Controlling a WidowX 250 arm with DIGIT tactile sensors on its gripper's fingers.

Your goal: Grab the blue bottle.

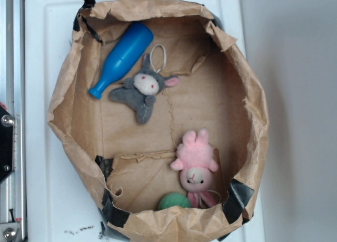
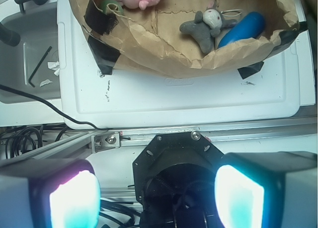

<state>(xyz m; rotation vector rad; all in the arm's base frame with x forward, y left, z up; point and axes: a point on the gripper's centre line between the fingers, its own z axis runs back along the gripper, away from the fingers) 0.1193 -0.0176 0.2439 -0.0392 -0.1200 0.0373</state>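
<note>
Gripper fills the bottom of the wrist view, pads set wide apart, nothing between them, well short of the bag. Blue bottle lies tilted on its side in the upper-left of the paper bag, rim toward the bag's left wall. Grey plush just beside it, touching or nearly so. Pink plush and green ball at the opposite end. Bag sits on a white lid.

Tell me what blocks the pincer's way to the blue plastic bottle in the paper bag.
The crumpled brown paper bag's wall rises between the open pincer and the glossy blue plastic bottle. A grey plush donkey lies against the bottle's neck side. From above, nothing visible covers the bottle.
</note>
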